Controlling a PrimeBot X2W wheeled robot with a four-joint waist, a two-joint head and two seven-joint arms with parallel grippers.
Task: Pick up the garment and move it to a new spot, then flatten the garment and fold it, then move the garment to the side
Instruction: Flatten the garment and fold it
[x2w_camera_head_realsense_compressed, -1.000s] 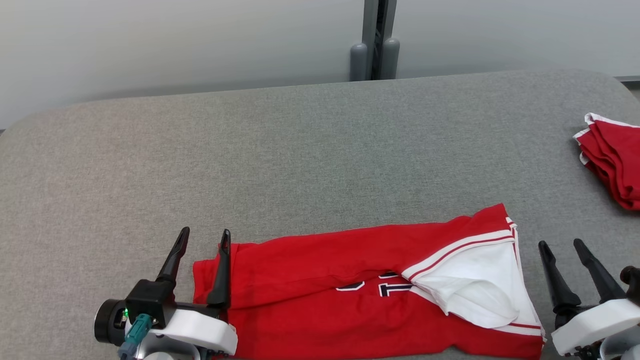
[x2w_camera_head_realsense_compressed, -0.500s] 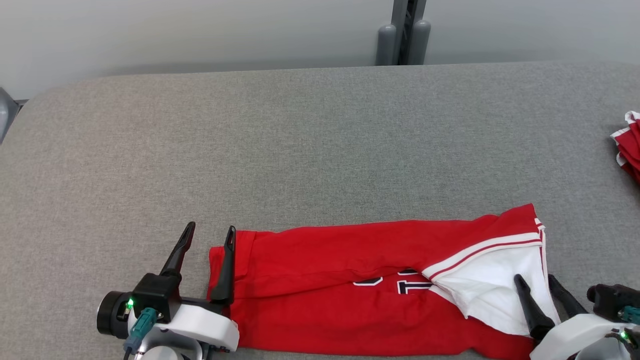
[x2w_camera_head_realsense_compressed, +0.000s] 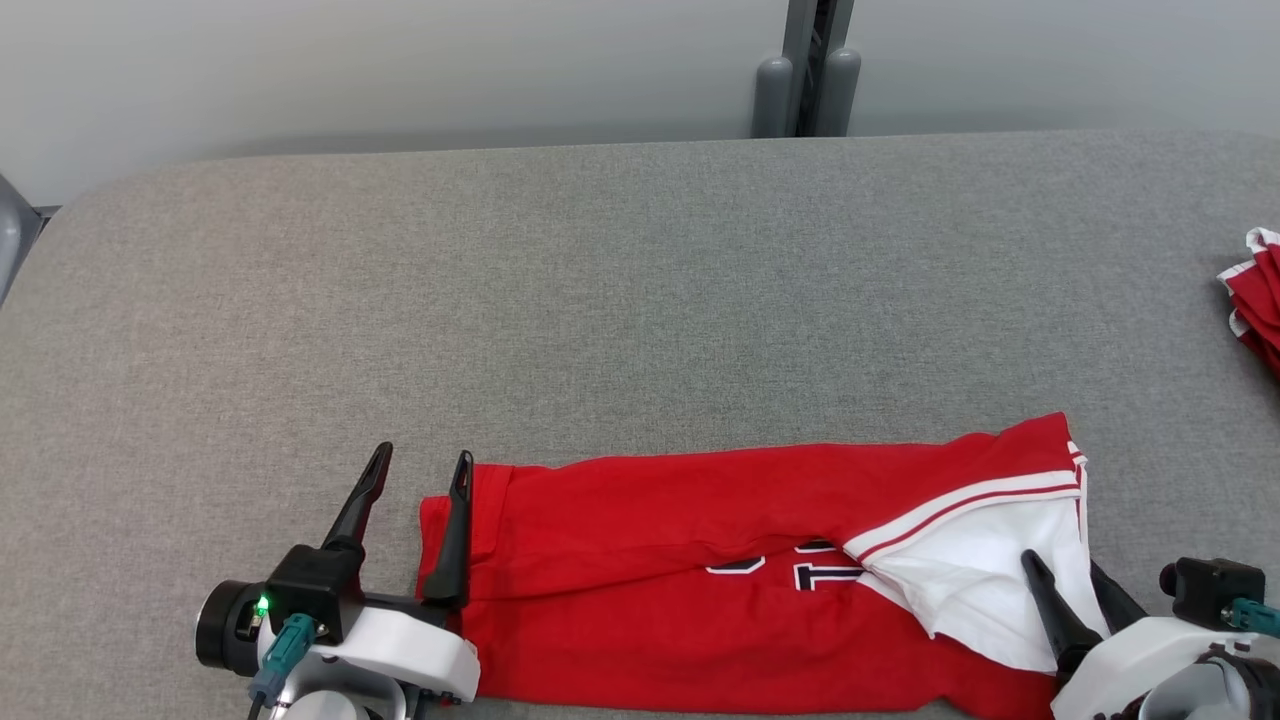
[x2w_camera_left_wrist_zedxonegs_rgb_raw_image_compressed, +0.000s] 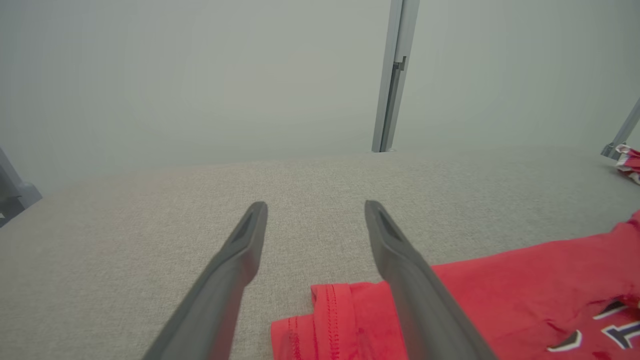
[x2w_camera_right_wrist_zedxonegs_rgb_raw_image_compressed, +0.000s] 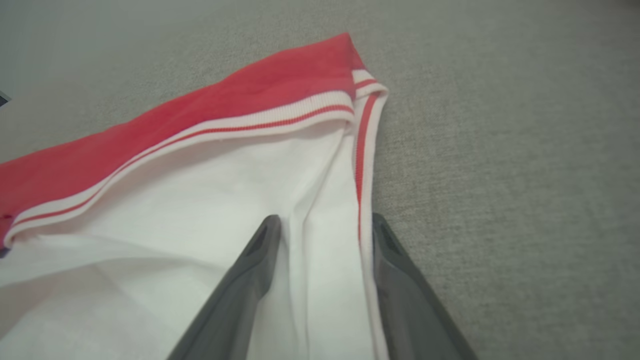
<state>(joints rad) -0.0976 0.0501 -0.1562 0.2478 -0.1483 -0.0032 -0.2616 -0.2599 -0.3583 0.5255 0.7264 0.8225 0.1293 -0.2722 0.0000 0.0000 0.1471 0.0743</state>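
**Garment along near table edge, a gripper at each end**

Head view: garment (x2w_camera_head_realsense_compressed: 700, 560), a long red band, lies flat along the near edge of the grey table (x2w_camera_head_realsense_compressed: 600, 300). Its white sleeve (x2w_camera_head_realsense_compressed: 980, 590) is at the right end. Left gripper (x2w_camera_head_realsense_compressed: 425, 453) is at the left end, jaws wide, inner finger over the hem. Right gripper (x2w_camera_head_realsense_compressed: 1062, 565) is over the sleeve. Another red cloth (x2w_camera_head_realsense_compressed: 1258, 300) lies far right, well apart.

Left wrist view: fingers spread wide; the red hem corner lies between them and under the right one.

Right wrist view: jaws apart, with a strip of sleeve and its striped edge between them.
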